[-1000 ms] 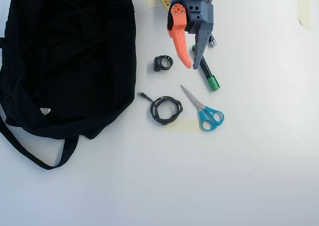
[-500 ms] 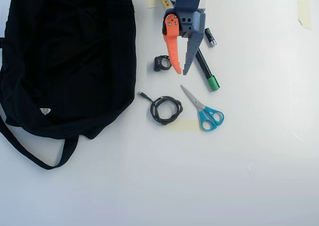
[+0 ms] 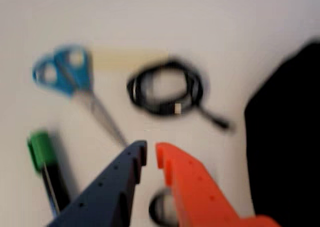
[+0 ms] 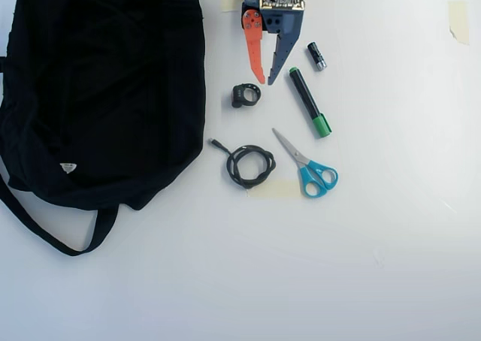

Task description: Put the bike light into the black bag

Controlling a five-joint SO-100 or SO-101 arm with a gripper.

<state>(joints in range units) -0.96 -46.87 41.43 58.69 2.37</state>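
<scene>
From my wrist view, the gripper (image 3: 151,154) sits nearest, one finger dark blue, the other orange, both hard plastic wedges with stepped inner edges; their tips stand slightly apart with nothing between them. Just below the orange finger I see part of a black ring on the white table (image 3: 210,32), which is the bike light (image 3: 161,209), partly hidden by that finger. In the overhead view the bike light (image 4: 245,95) is a small chunky black body with a loop strap, lying free just beside the orange fingertip and right of the black bag (image 4: 98,86).

Farther out in the wrist view, a marker (image 3: 47,167) with a green cap lies at left, blue-handled scissors (image 3: 75,87) with thin metal blades beyond it, and a coiled black cable (image 3: 167,89) in the middle, all blurred. The bag's soft dark fabric fills the right edge there.

From overhead I also see a short black-and-silver cylinder (image 4: 316,56) beside the arm, and the bag's long strap (image 4: 52,232) and small white label (image 4: 68,167).
</scene>
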